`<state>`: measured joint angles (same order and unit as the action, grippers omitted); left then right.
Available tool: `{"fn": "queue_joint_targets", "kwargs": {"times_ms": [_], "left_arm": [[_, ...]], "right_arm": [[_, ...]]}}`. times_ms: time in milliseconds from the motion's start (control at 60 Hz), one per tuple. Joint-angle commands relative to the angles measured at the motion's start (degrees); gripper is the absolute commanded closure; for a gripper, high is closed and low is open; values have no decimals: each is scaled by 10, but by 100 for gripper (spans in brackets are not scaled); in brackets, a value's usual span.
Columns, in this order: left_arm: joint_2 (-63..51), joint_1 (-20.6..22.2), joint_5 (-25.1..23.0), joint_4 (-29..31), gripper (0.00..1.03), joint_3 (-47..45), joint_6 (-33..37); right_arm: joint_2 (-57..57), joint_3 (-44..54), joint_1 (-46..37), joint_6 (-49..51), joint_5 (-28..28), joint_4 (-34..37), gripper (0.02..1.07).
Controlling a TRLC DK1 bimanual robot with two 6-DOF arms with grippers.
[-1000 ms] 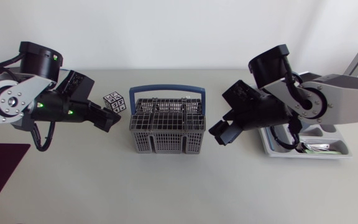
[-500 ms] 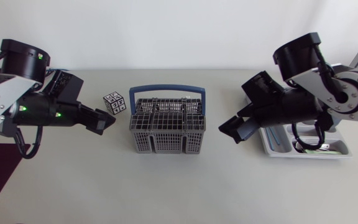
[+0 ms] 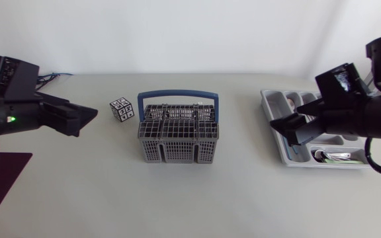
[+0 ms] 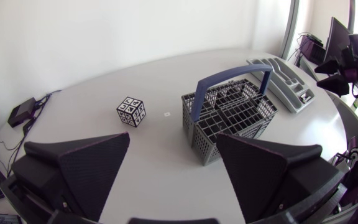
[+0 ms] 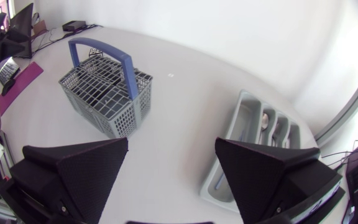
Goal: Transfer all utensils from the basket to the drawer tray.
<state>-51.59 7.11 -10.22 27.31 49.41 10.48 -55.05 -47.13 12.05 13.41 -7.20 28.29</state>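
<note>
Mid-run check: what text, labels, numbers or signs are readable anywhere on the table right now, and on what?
No readable words or numbers in any view.
Cube: black-and-white square patterns on its faces, like code markers, not letters or digits.
Basket: no label visible.
Drawer tray: no label or marking visible.

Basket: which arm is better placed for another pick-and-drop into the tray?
Right, probably. The right gripper, open, hangs over the edge of the tray facing the basket, so both ends of the transfer are close. The left gripper, also open, would have to cross the basket to reach the tray.
</note>
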Motion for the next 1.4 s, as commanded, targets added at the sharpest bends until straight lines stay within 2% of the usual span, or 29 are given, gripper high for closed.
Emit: {"fn": "queue_joint_targets", "kwargs": {"times_ms": [0,100,283,517,650,1383], "left_arm": [[36,-5,6,-8,5,-26,-2],[67,-6,20,-32,5,-49,-1],[138,-10,23,-72,5,-92,-2],[222,-18,24,-117,5,-157,1],[266,-61,28,-154,5,-208,-8],[455,-69,84,-244,5,-424,-81]], "right_arm": [[35,31,-4,-12,24,4,6],[68,47,-5,-12,65,7,6],[145,86,-27,-10,90,-9,6],[279,179,-44,-6,142,-89,6],[317,216,-53,-19,136,-109,6],[515,432,-110,-116,82,-256,6]]}}
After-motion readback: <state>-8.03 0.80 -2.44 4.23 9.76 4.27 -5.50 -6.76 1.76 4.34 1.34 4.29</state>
